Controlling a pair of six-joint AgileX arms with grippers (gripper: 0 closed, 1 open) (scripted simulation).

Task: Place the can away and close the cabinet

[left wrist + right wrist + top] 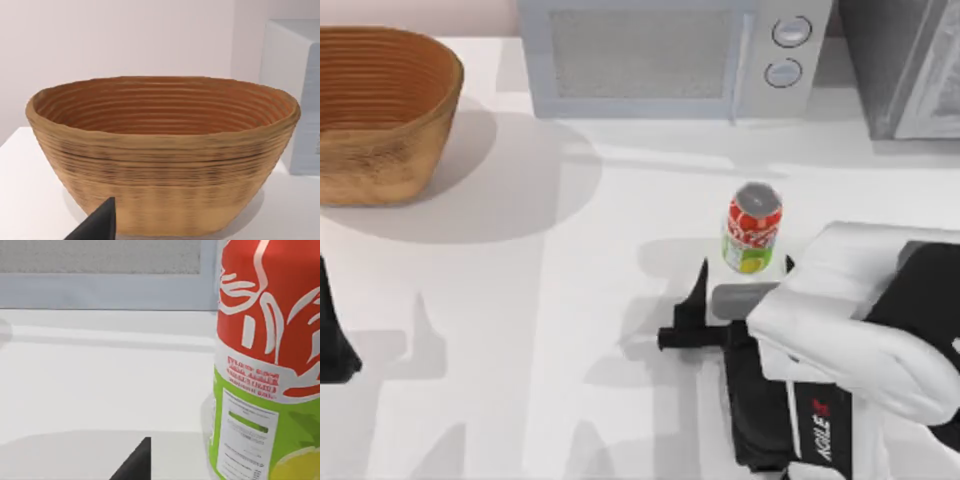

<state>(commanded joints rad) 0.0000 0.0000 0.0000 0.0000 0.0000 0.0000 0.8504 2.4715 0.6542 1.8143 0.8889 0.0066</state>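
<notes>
The can [752, 228] stands upright on the white table, right of centre, red on top with a yellow-green lower band and a silver lid. My right gripper [744, 282] is just in front of it, open, one dark finger [696, 300] out to the can's left and the other [788, 266] at its right. Nothing is held. In the right wrist view the can [270, 365] looms close, with a dark fingertip [135, 465] beside it. The grey cabinet [905, 70] sits at the back right corner. My left gripper [332, 340] is parked at the table's left edge.
A microwave [670, 55] stands along the back edge, directly behind the can. A woven basket [380, 110] sits at the back left and shows close up as the basket [160, 155] in the left wrist view. Bare table lies between basket and can.
</notes>
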